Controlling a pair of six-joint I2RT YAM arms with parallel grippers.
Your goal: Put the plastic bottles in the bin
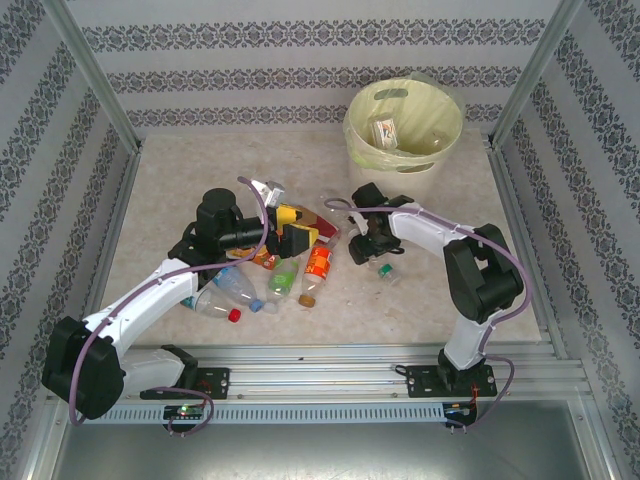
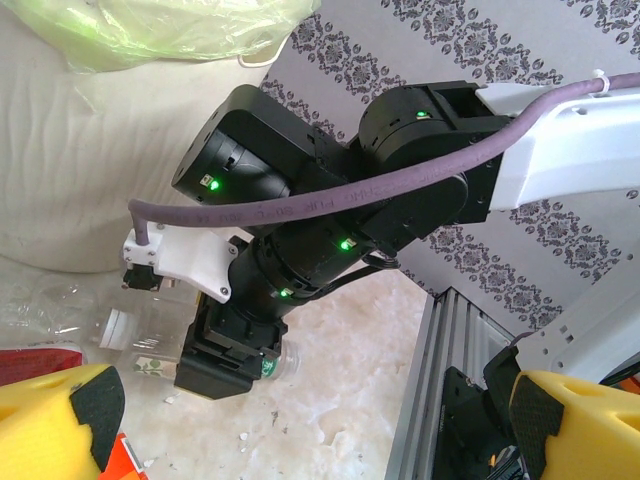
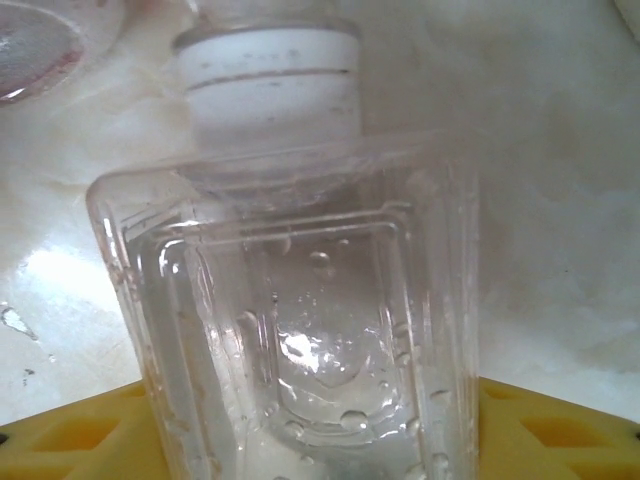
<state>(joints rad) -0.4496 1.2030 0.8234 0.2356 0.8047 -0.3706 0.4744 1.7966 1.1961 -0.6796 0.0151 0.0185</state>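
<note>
Between the yellow fingers [image 3: 560,435] of the right gripper [image 3: 320,445] lies a clear bottle [image 3: 300,320], resting on the table [image 1: 180,180] just right of centre. Its long axis runs straight out in line with the fingers. The base end sits in the gap and the white cap [image 3: 268,85] points away from the wrist. The jaws stand part-way in, one finger on each flank of the body, but whether they press it or merely bracket it cannot be told.

The bottle is thin, glassy plastic with a squarish section. Its upper face is embossed with nested rectangular panels and its edges are ribbed. Droplets cling inside. It looks light and likely to buckle under a hard squeeze. The cap is smooth, with a faint ring round it.

The bin [image 1: 400,162] stands beyond this gripper in the far right corner of the table, only a short way from it. It is a round, cream tub lined with a pale yellow, crinkled bag [image 1: 425,105]. The right arm is plainly the nearer one to it, so the carry would probably go up and away from the bases.

The other bottles [image 1: 285,268] lie in a heap left of centre, with red, orange and green labels. The left gripper [image 1: 290,235] hangs over them with its jaws spread fully wide and nothing in them. The tabletop is pale, marbled and glossy.
</note>
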